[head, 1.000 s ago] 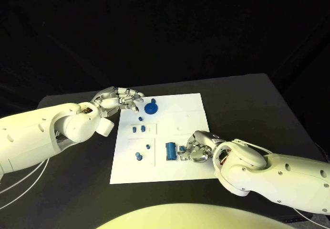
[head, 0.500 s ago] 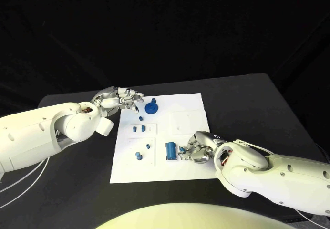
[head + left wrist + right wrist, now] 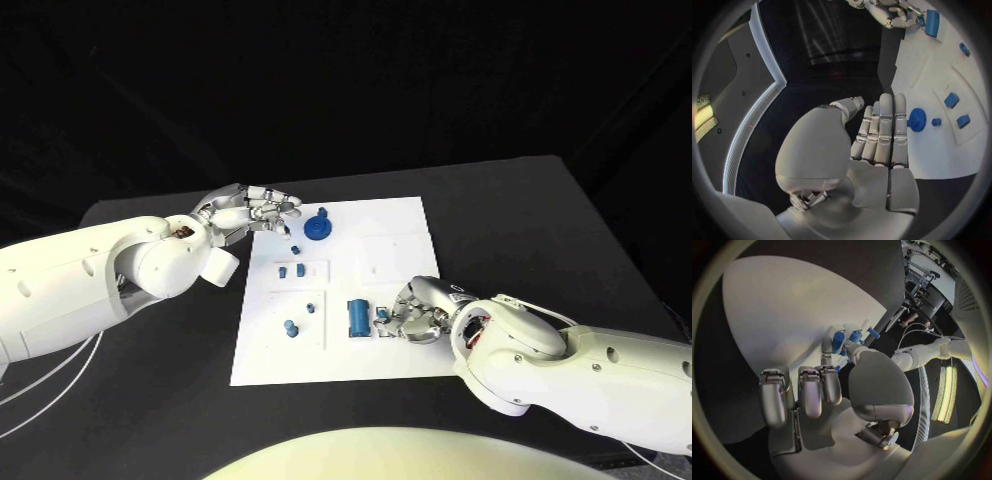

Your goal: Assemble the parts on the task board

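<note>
The white task board (image 3: pixel 389 245) lies mid-table. My left hand (image 3: pixel 253 210) hovers at its far left corner beside a round blue part (image 3: pixel 319 228); in the left wrist view this hand (image 3: pixel 873 135) has its fingers straight, holds nothing, and the round part (image 3: pixel 917 120) lies just right of the fingers. My right hand (image 3: pixel 411 312) rests on the board next to a long blue block (image 3: pixel 358 315). It pinches a small blue part (image 3: pixel 384 313) between thumb and finger. From the right wrist, my right hand (image 3: pixel 817 390) points at blue pieces (image 3: pixel 839 341) on the board (image 3: pixel 786 315).
Small blue parts stand in the board's left half: a pair (image 3: pixel 291 269), one near the round part (image 3: pixel 294 249), and two lower ones (image 3: pixel 310 305) (image 3: pixel 291 326). Black table (image 3: pixel 505 210) surrounds the board, with bare room to its right.
My right hand has stayed at the long block. The left hand has not moved.
</note>
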`<state>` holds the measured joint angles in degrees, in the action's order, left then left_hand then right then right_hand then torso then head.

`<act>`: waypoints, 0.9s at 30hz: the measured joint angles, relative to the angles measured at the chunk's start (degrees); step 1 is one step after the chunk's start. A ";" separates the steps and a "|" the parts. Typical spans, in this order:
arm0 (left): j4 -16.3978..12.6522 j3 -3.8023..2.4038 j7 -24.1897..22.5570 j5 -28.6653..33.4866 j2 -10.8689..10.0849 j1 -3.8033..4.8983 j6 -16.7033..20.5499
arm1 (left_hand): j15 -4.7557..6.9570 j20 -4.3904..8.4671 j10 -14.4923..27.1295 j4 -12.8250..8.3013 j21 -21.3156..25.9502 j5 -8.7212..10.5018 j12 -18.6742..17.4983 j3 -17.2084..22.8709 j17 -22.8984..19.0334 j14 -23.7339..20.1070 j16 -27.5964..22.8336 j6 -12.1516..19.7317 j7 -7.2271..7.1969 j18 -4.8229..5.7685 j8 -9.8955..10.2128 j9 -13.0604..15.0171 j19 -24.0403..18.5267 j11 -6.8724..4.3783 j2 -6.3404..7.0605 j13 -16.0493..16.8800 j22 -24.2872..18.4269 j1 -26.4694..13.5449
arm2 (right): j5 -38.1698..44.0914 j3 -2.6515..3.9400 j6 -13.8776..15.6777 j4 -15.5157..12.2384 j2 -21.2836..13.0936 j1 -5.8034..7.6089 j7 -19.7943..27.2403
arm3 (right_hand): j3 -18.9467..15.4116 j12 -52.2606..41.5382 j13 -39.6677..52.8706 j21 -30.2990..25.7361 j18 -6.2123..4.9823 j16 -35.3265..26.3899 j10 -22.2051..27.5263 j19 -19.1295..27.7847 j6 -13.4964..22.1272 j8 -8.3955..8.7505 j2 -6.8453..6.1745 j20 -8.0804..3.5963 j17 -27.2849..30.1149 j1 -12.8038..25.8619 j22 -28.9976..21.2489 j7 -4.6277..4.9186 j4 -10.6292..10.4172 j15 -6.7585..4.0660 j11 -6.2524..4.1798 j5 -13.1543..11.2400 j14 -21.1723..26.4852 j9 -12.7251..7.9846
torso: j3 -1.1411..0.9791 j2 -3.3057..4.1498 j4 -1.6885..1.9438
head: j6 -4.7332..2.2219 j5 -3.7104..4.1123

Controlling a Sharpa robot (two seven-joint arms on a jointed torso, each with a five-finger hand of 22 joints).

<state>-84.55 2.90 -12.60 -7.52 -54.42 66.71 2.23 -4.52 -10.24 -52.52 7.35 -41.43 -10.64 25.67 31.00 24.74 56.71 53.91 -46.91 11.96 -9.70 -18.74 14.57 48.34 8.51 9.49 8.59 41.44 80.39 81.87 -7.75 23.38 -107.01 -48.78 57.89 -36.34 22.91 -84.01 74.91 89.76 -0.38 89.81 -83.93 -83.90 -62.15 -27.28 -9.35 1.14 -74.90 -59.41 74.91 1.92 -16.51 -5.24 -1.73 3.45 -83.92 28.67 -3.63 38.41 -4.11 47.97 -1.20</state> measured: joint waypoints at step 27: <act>0.14 0.02 0.26 -0.13 0.17 0.00 -0.17 | 0.21 0.00 -0.01 -0.80 -0.67 0.00 0.00 0.79 0.00 -0.20 -0.23 0.00 0.00 0.00 0.00 -0.01 0.00 0.00 -0.37 -0.11 0.68 0.37 | -1.26 0.08 1.09 0.23 0.31 0.07 1.14 | 6.04 0.00 0.00 0.00 0.00 0.00 -0.21 -0.22 0.55 -0.47 3.52 -0.21 -0.03 -3.07 -0.01 0.14 3.64 0.00 -0.20 -0.27 0.00 0.04 | 0.05 0.05 0.02 | -0.14 -0.13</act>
<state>-84.41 2.92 -12.34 -7.65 -54.25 66.71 2.06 -4.31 -10.24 -52.52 6.56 -42.10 -10.64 25.67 31.79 24.74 56.51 53.68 -46.90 11.96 -9.70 -18.74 14.56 48.33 8.51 9.12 8.48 42.11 80.75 80.61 -7.67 24.47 -106.79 -48.47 57.96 -35.21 28.95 -84.01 74.91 89.75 -0.38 89.81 -84.14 -84.12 -61.60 -27.75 -5.83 0.93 -74.94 -62.48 74.90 2.06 -12.87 -5.23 -1.93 3.18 -83.92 28.71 -3.58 38.46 -4.09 47.82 -1.32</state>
